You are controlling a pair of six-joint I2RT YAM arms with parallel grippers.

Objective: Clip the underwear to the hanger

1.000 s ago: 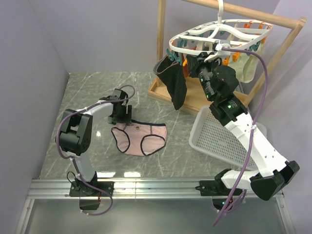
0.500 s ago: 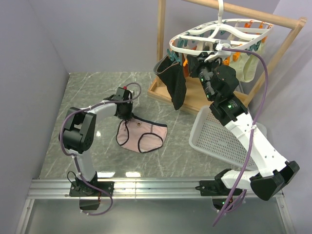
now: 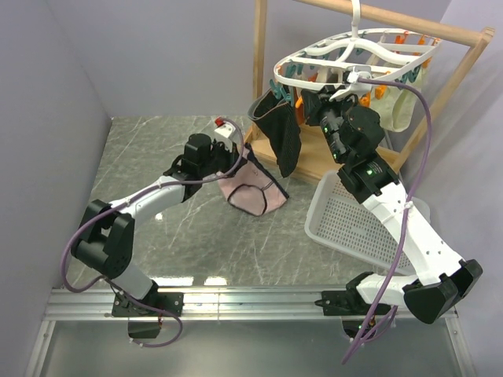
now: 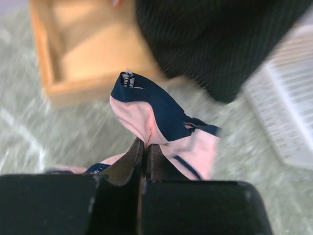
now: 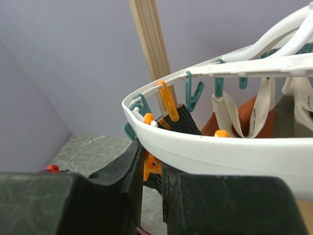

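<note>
The pale pink underwear [image 3: 253, 191] with navy edging hangs off the table from my left gripper [image 3: 236, 162], just left of the wooden rack's base. In the left wrist view the jaws are shut on a fold of the underwear [image 4: 142, 117], with the left gripper [image 4: 145, 148] pinching the pink cloth at the fingertips. The white oval hanger [image 3: 354, 55] hangs from the rack's rail at the upper right. Under its near left rim my right gripper [image 3: 312, 102] reaches up. In the right wrist view the right gripper [image 5: 152, 167] is shut on an orange peg [image 5: 151, 165] below the hanger's rim [image 5: 220, 152].
A black garment [image 3: 281, 135] is clipped at the hanger's left end, close to the raised underwear. Cream garments [image 3: 402, 106] hang at its right end. The wooden rack [image 3: 470, 49] has a tray base [image 3: 322, 161]. A white mesh basket [image 3: 346, 224] lies beside the right arm.
My left gripper closed on the underwear lying on the table, then lifted it up and to the right toward the rack. The right arm stayed at the hanger.
</note>
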